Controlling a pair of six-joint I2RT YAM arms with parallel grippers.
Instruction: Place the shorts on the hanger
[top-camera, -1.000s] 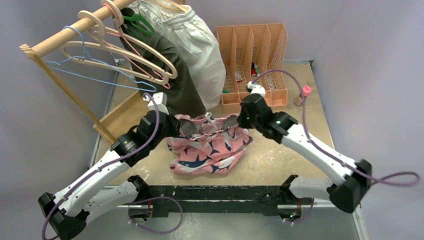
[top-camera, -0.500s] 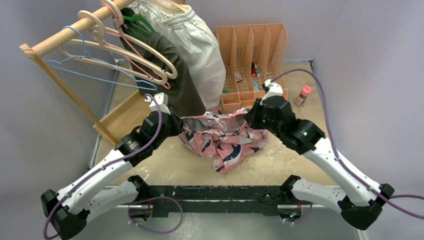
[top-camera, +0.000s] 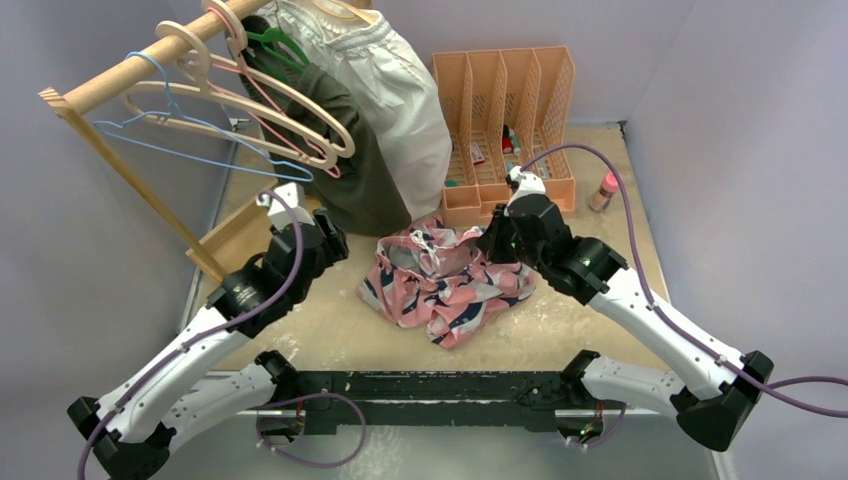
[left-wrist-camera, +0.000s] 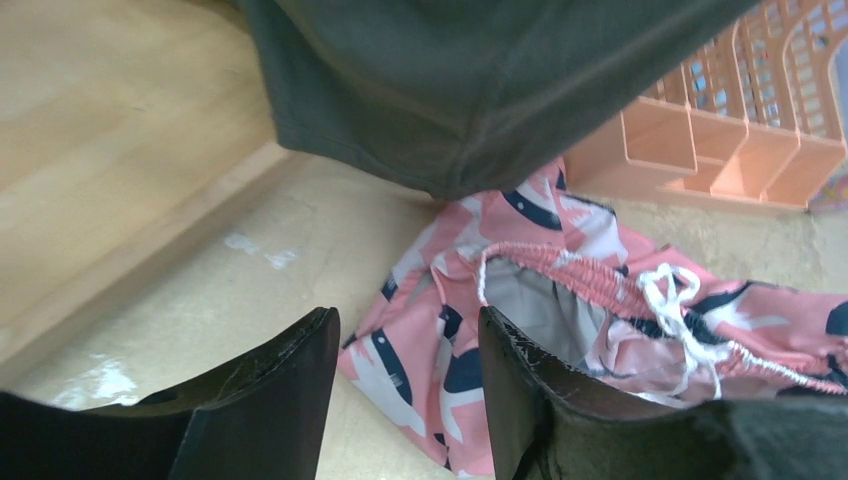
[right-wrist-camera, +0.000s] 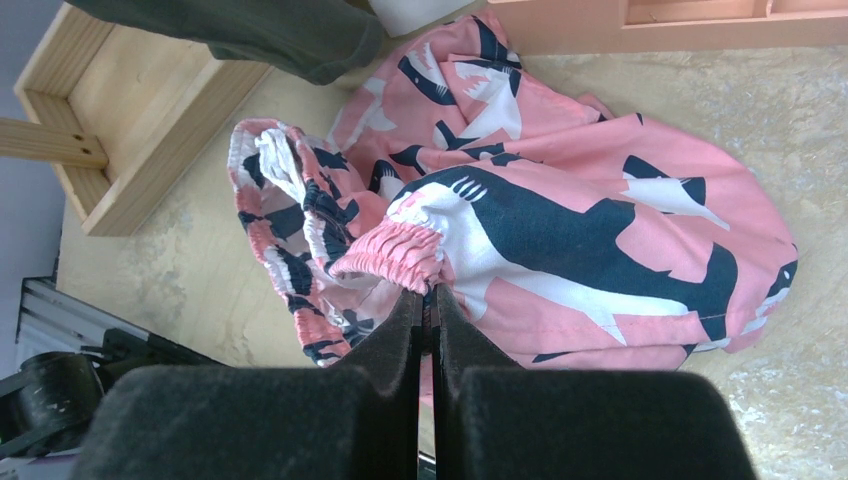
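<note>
just let go with the left gripper (left-wrist-camera: 405, 330) and backed off, jaws spread and empty, leaving the shark-print shorts (top-camera: 445, 285) slumped on the counter (top-camera: 560, 330), pinched at the waistband only in the clenched jaws of the right gripper (right-wrist-camera: 428, 300), still well apart from the light-blue wire hanger (top-camera: 215, 159).

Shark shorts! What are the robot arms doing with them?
The robot is trying to put the shorts on the hanger. Right now the right gripper is shut on their stretchy waistband, while the rest of the shorts lies bunched on the table. The left gripper is open beside them, holding nothing. The light-blue hanger hangs on the wooden rail, so the hanging part is not yet done.
</note>
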